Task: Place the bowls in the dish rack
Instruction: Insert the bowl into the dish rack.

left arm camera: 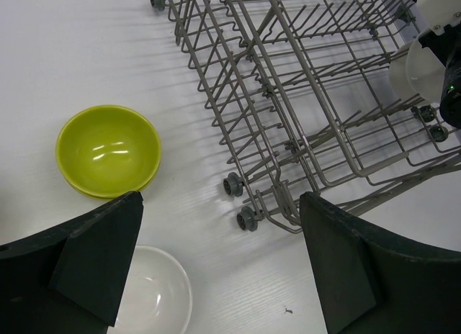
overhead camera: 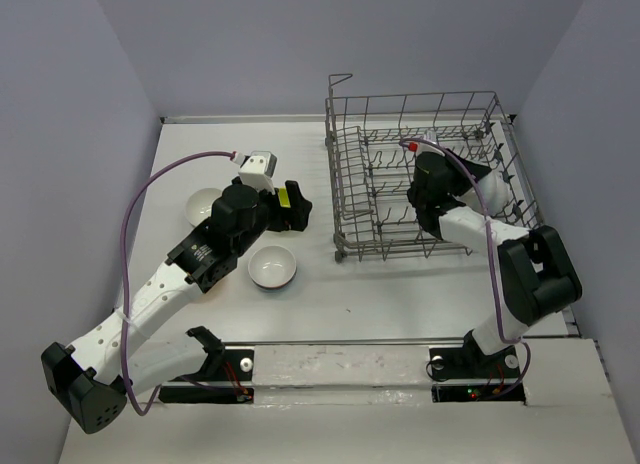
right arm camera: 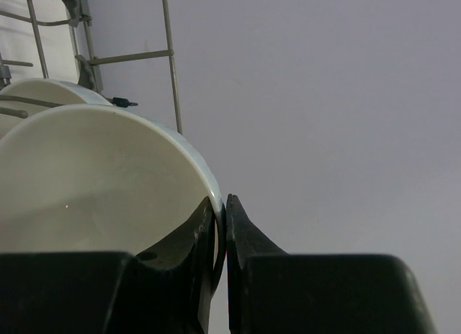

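The dish rack (overhead camera: 430, 174) (left arm camera: 310, 96) stands at the right of the table. Inside it my right gripper (overhead camera: 478, 184) (right arm camera: 222, 204) is shut on the rim of a white bowl (right arm camera: 101, 175) (overhead camera: 497, 189) held on edge, and a second white bowl (right arm camera: 36, 93) stands just behind it. My left gripper (overhead camera: 292, 209) (left arm camera: 220, 262) hangs open above the table, left of the rack, holding nothing. A lime green bowl (left arm camera: 108, 150) (overhead camera: 285, 196) lies beyond its left finger, mostly hidden by the arm in the top view. Another white bowl (left arm camera: 155, 294) (overhead camera: 272, 267) sits beside it.
One more white bowl (overhead camera: 205, 206) lies left of the left arm, partly hidden by it. The rack's small grey wheels (left arm camera: 234, 184) rest on the table near the left gripper. Grey walls close in the table on three sides.
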{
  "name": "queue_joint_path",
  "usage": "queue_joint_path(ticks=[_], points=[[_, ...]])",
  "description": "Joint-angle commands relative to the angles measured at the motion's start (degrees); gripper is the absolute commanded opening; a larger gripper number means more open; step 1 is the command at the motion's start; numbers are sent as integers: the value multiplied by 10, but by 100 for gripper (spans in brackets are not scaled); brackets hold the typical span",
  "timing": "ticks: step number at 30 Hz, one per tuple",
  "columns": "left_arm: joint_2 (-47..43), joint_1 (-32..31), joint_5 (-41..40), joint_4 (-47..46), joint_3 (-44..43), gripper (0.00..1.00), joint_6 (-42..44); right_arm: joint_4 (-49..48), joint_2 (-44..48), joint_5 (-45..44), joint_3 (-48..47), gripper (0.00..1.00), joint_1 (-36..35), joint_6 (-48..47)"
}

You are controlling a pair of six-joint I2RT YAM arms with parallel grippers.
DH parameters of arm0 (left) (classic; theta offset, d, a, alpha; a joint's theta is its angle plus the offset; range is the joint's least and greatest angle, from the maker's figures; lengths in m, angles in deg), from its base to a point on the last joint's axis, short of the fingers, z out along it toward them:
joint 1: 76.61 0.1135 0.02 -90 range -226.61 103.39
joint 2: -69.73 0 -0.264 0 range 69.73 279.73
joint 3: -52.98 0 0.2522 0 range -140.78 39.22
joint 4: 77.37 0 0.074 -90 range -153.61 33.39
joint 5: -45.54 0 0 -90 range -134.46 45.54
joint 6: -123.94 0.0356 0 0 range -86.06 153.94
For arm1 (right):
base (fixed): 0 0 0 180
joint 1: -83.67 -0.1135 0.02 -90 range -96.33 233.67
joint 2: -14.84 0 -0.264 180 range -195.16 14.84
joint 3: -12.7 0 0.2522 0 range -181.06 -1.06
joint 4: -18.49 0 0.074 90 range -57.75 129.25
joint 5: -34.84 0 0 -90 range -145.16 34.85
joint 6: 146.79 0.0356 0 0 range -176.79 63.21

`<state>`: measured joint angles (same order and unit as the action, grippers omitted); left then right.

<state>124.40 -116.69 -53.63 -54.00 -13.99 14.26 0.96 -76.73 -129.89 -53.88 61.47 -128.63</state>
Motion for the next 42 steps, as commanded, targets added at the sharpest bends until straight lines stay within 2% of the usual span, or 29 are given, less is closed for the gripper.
queue_joint_path(ticks=[1,12,25,35,42], points=[[-1,-2,-5,-23,0,99,10,-44,-8,-15,3,1,3,-30],[-1,-4,-4,-24,2,99,10,-83,-26,-17,6,1,3,-50],[0,-5,-4,-24,2,99,10,-99,-43,-20,-5,8,3,-50],[1,-8,-7,-24,0,99,11,-107,-58,-23,-17,24,-2,-46],[2,-8,-7,-24,0,99,11,-111,-63,-23,-22,27,-2,-46]])
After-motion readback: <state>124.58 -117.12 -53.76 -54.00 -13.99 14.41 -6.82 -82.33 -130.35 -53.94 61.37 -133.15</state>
